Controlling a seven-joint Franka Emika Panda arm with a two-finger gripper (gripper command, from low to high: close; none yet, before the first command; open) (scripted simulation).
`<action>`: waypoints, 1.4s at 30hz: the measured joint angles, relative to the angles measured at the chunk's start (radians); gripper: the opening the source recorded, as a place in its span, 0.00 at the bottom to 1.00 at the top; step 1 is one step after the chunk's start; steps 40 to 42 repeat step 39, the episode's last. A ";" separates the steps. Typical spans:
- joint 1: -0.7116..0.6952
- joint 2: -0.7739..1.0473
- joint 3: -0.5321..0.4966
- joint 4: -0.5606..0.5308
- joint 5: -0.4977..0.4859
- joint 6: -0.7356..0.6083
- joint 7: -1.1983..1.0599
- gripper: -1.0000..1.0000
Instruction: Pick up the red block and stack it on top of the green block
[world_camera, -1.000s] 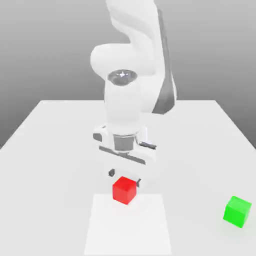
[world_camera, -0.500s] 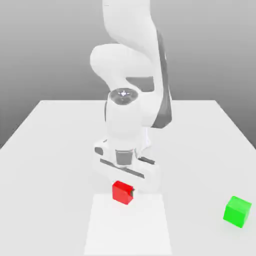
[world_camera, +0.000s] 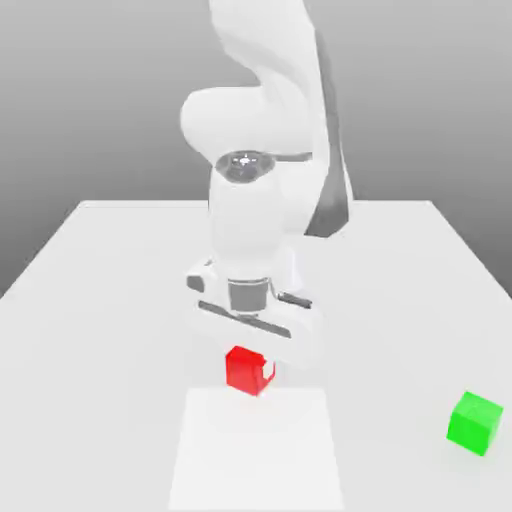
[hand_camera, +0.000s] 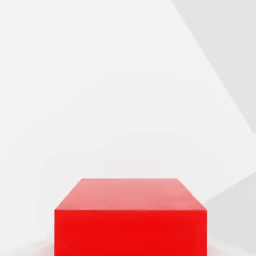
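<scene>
Gripper (world_camera: 250, 371) is closed on the red block (world_camera: 248, 370): fingers (world_camera: 268, 370) shut down onto it, gap no wider than the block, i.e. about as wide as the cube itself. Block sits btwn the fingertips, w/ one pale fingertip seen against its side on the ext. view's right; the other finger is mostly hidden behind the block & hand, so can't tell its exact contact pt. Block is right under the hand, top close to the hand's underside.

Hand view: red block big & close, top face & one side face in sight, its edges square to the hand, no twist to speak of. Pale blurs flank it low down on both sides, prob. the fingertips, but too faint to be sure.

Ext. view: red block approx. mid-table L-R, at the far edge of the bright white patch (world_camera: 255, 450) on the table (world_camera: 400, 300). Can't tell for sure how much air, if any, is under it.

Green block (world_camera: 474, 423) is on the table, well apart from the red one, off to the ext. view's right & a bit nearer the cam. Nothing on top of it. Arm (world_camera: 250, 215) comes down from above, hand over the red block.
</scene>
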 joint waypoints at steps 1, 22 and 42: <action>-0.002 -0.016 0.000 -0.003 -0.006 -0.013 0.005 0.00; 0.190 0.029 0.178 0.282 -0.253 -0.250 -0.110 0.00; 0.384 0.316 0.248 0.496 -0.307 -0.205 -0.255 1.00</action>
